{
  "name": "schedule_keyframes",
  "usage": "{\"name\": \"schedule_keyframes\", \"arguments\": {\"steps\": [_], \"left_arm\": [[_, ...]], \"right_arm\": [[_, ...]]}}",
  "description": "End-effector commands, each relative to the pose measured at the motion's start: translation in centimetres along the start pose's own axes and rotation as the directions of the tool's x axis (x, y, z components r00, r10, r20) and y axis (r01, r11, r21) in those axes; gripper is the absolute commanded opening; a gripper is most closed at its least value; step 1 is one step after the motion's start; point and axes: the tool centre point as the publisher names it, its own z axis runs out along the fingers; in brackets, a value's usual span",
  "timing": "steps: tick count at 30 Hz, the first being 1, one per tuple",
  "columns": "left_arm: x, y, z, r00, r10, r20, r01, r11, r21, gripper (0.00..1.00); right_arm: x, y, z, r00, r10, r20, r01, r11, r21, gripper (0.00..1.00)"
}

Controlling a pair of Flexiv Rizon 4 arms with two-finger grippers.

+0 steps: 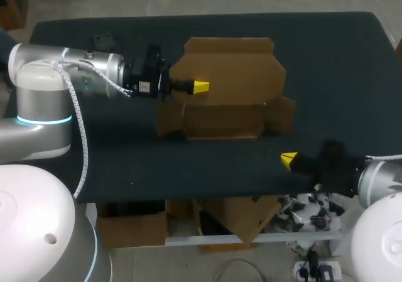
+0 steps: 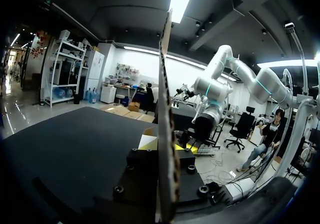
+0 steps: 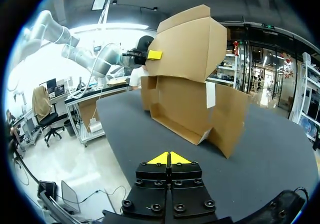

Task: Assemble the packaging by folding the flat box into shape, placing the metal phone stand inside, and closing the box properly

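Horizontally, left hand (image 1: pixel 201 87) clamps box lid (image 1: pixel 239 65); right hand (image 1: pixel 287 161) closed, low

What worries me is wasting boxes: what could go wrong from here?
1. The left gripper pinches only the upright lid of the box; pulled unevenly, the thin cardboard could crease or slip out.
2. The right gripper sits shut, apart from the box, so nothing steadies it; it may slide on the table or tip as the lid moves.
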Motion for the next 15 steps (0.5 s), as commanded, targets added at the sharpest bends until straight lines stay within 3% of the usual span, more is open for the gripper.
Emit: {"name": "schedule_keyframes", "arguments": {"steps": [1,5,8,15], "left_arm": [[-0.1,0.5,0.1,1.0,0.0,0.001,0.0,1.0,0.0,0.0],[-0.1,0.5,0.1,1.0,0.0,0.001,0.0,1.0,0.0,0.0],[-0.1,0.5,0.1,1.0,0.0,0.001,0.0,1.0,0.0,0.0],[-0.1,0.5,0.1,1.0,0.0,0.001,0.0,1.0,0.0,0.0]], "right_arm": [[-0.9,-0.1,-1.7,1.0,0.0,-0.014,0.0,1.0,0.001,0.13],[-2.0,-0.2,-2.4,1.0,-0.012,-0.025,0.012,1.0,0.016,0.22],[-2.9,-0.1,-2.9,0.999,-0.027,-0.034,0.028,0.999,0.027,0.33],[-4.4,-0.2,-3.5,0.997,-0.061,-0.057,0.064,0.997,0.04,0.45]]}}
